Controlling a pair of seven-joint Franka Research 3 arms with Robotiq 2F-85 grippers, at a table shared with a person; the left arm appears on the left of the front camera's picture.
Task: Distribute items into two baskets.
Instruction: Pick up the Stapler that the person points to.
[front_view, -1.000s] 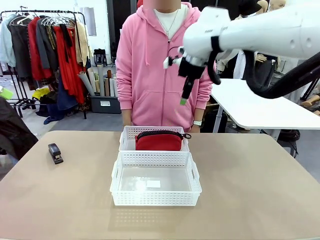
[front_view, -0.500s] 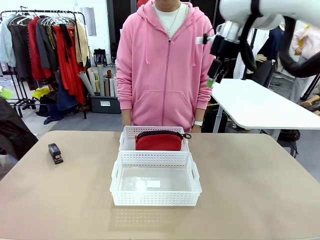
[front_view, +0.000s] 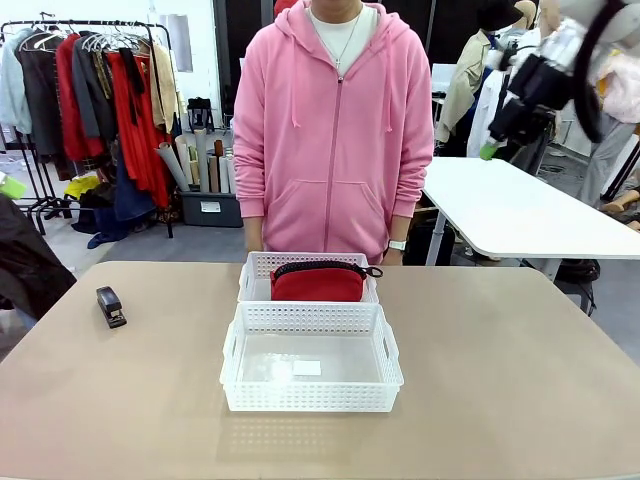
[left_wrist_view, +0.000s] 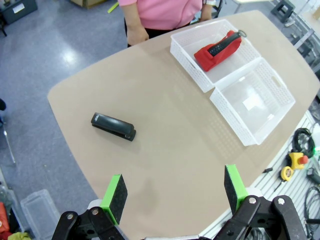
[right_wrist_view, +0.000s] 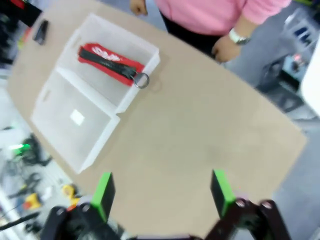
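Half of the job done, judging by the layout: one item binned, one left out.

Counter (front_view: 500, 380): broad, tan, matt, rounded at the corners, carrying everything.

Two white plastic baskets set end to end at mid-counter, touching; both shallow and rectangular, with lattice walls and cut-out handles. Near basket (front_view: 311, 400) holding nothing but a small white label (front_view: 307, 368) on its floor. Far basket (front_view: 258, 268) just in front of the person, holding the pouch.

Pouch (front_view: 318, 284): red soft fabric, black zipper along the top with a metal ring pull, standing on edge, spanning almost the basket's width.

Left tool (left_wrist_view: 174, 192): high above the counter, green pads spread wide, nothing between them, looking down on the stapler's side of the counter.

Right tool (right_wrist_view: 162, 192): likewise raised well clear, pads wide apart, gripping nothing.

Stapler (front_view: 110, 306): small, black, hard and smooth, wedge-shaped, lying alone on the bare counter toward the robot's left edge, well apart from both baskets.

Left to do, presumably: stapler into the near basket, for one item per basket.
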